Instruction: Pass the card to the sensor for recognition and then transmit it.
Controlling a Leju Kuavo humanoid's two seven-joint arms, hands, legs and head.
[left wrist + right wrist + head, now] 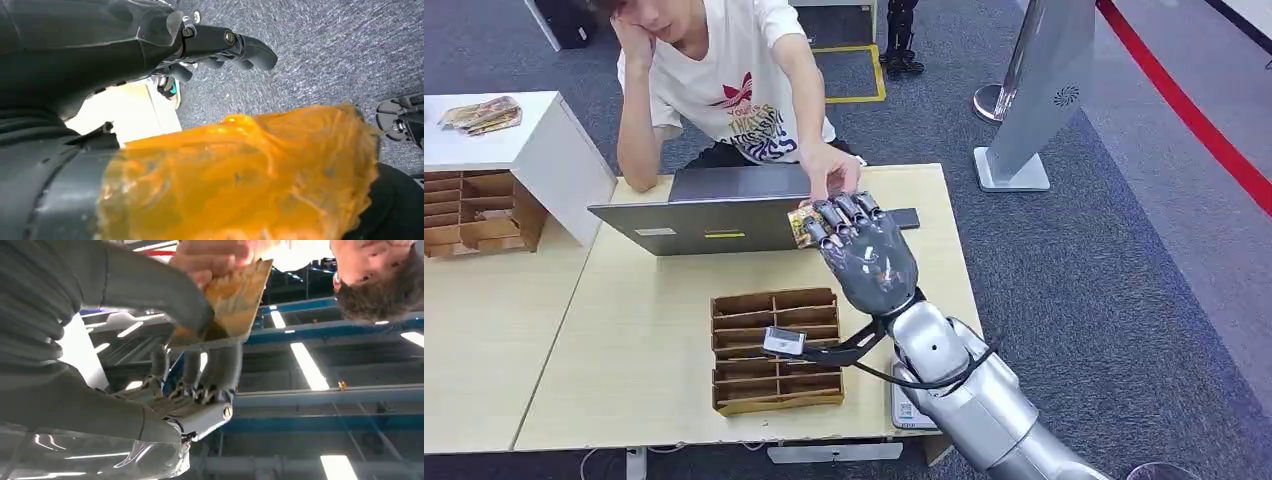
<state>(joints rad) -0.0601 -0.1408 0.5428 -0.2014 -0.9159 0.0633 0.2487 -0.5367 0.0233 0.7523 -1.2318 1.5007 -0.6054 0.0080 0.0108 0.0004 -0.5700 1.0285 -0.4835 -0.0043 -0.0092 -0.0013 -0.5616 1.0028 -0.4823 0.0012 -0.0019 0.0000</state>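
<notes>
Raised over the far edge of the counter (pixel 624 400), the right hand (pixel 864 245) pinches a yellowish card (pixel 801 224) between thumb and fingers, palm turned away from the robot. A seated person's hand (pixel 829 172) touches the card's upper edge from across the counter. Just beside the card stands a grey laptop (pixel 714 212). Nearer the robot, a brown cardboard divider tray (pixel 774 350) rests toward the near edge. Hanging low over grey carpet, the left hand (pixel 220 47) has its fingers stretched out nearly straight, holding nothing.
</notes>
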